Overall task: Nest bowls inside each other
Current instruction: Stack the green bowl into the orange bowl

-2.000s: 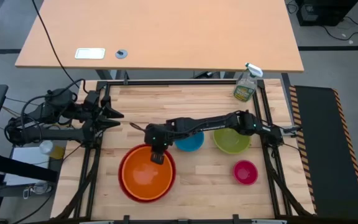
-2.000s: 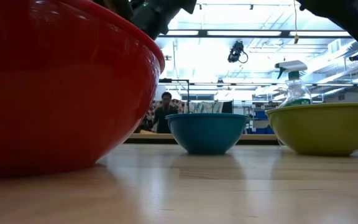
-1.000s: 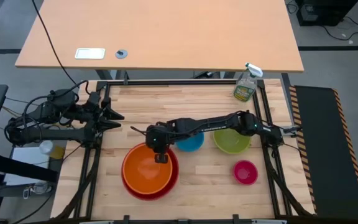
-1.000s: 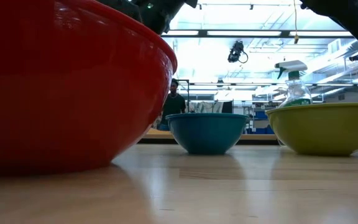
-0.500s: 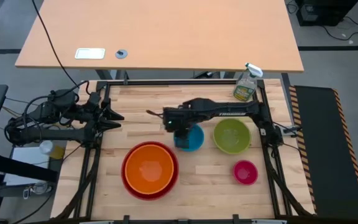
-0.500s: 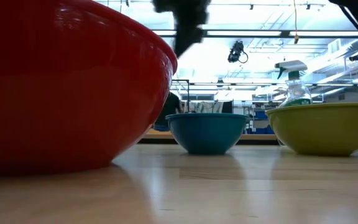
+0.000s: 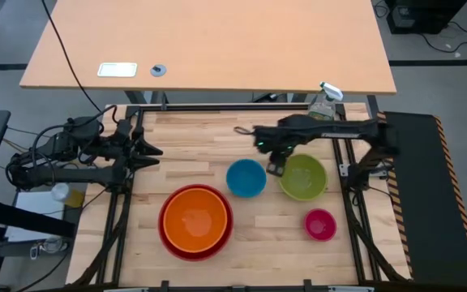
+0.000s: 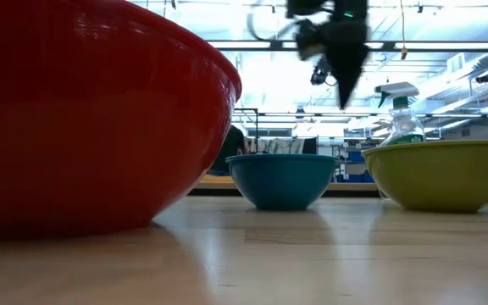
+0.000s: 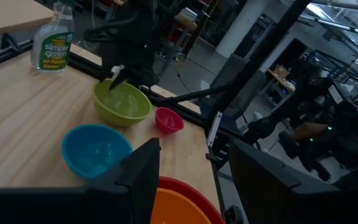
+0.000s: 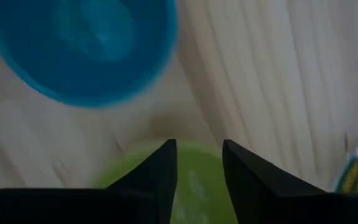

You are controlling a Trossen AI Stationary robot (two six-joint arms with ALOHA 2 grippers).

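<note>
The orange bowl (image 7: pixel 193 217) sits nested inside the red bowl (image 7: pixel 227 231) at the table's near left. The blue bowl (image 7: pixel 246 178), the lime green bowl (image 7: pixel 305 178) and the small pink bowl (image 7: pixel 320 224) each stand alone on their bases. My right gripper (image 7: pixel 276 169) hangs open, pointing down, above the green bowl's (image 10: pixel 197 183) left rim, with the blue bowl (image 10: pixel 79 43) beside it; nothing is between its fingers. My left gripper (image 7: pixel 148 154) waits open at the table's left edge, pointing level across the table.
A clear spray bottle (image 7: pixel 322 104) with a green label stands at the table's far right corner, behind the green bowl. Bare wood lies between the nested bowls and the pink bowl. A black frame (image 7: pixel 128 203) borders the table.
My right gripper has risen from the orange bowl's far rim and swept toward the table's right and far side, passing over the blue bowl to the green bowl's left rim. The orange bowl has stayed in the red bowl.
</note>
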